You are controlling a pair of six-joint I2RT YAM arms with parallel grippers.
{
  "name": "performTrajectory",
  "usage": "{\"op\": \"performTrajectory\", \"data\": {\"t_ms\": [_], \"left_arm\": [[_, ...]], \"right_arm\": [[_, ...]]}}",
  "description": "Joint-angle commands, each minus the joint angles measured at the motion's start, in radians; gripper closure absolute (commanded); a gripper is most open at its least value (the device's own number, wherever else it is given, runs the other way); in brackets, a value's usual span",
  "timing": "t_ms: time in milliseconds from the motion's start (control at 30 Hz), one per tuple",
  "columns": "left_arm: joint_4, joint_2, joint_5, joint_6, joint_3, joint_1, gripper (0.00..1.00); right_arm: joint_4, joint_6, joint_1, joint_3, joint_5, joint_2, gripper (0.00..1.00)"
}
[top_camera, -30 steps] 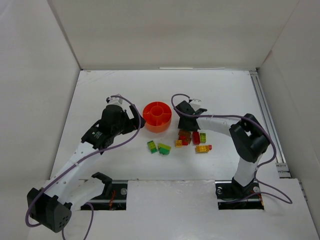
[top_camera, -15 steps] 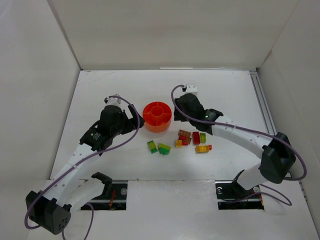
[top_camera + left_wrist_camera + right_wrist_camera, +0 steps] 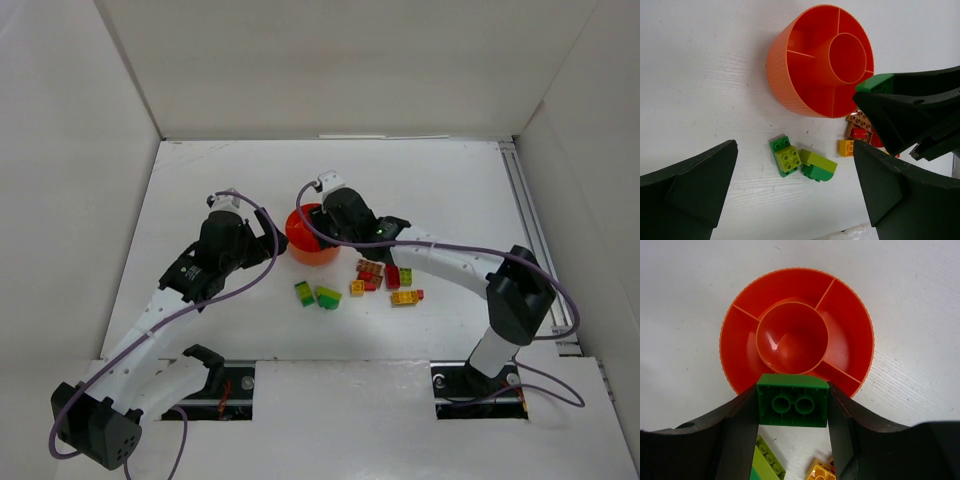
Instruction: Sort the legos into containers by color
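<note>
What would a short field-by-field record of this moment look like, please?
right gripper: shut on a green brick, its underside facing the wrist camera, over the near rim of the orange dish
left gripper: open, empty, hovering beside the dish
orange dish: upright; the compartments that show hold no bricks
loose bricks: two green-and-lime bricks in front of the dish; a red, yellow and green cluster to their right
sorted so far: nothing visible in the dish
</note>
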Motion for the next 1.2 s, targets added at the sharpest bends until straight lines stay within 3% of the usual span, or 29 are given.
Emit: {"op": "performTrajectory", "data": {"t_ms": [0, 233, 533, 700, 833, 933, 967, 1067, 1167], "left_arm": [[0.002, -0.010, -0.019, -0.005, 0.012, -0.003, 0.00], [0.011, -0.010, -0.010, -0.005, 0.012, -0.003, 0.00], [0.011, -0.001, 0.000, 0.004, 0.012, -0.003, 0.00], [0.026, -0.001, 0.064, 0.033, 0.003, -0.003, 0.00], [0.073, 0.012, 0.087, 0.064, -0.006, -0.089, 0.00], [0.085, 0.096, 0.003, 0.053, 0.029, -0.277, 0.00], [0.085, 0.126, -0.075, 0.053, 0.061, -0.395, 0.00], [0.085, 0.268, -0.131, 0.044, 0.126, -0.549, 0.00], [0.096, 0.403, -0.140, 0.033, 0.187, -0.580, 0.07]], "right_arm": [[0.056, -0.033, 0.001, 0.056, -0.020, -0.015, 0.60], [0.056, -0.042, 0.001, 0.056, -0.034, 0.014, 0.31], [0.056, -0.042, 0.001, 0.057, -0.043, -0.009, 0.26], [0.012, -0.010, 0.001, 0.006, 0.053, -0.141, 0.25], [-0.168, 0.114, -0.061, -0.032, 0.185, -0.245, 0.23], [-0.301, 0.215, -0.153, -0.103, 0.227, -0.338, 0.22], [-0.323, 0.232, -0.179, -0.126, 0.246, -0.366, 0.22], [-0.387, 0.280, -0.274, -0.210, 0.274, -0.489, 0.22], [-0.424, 0.280, -0.360, -0.259, 0.274, -0.604, 0.22]]}}
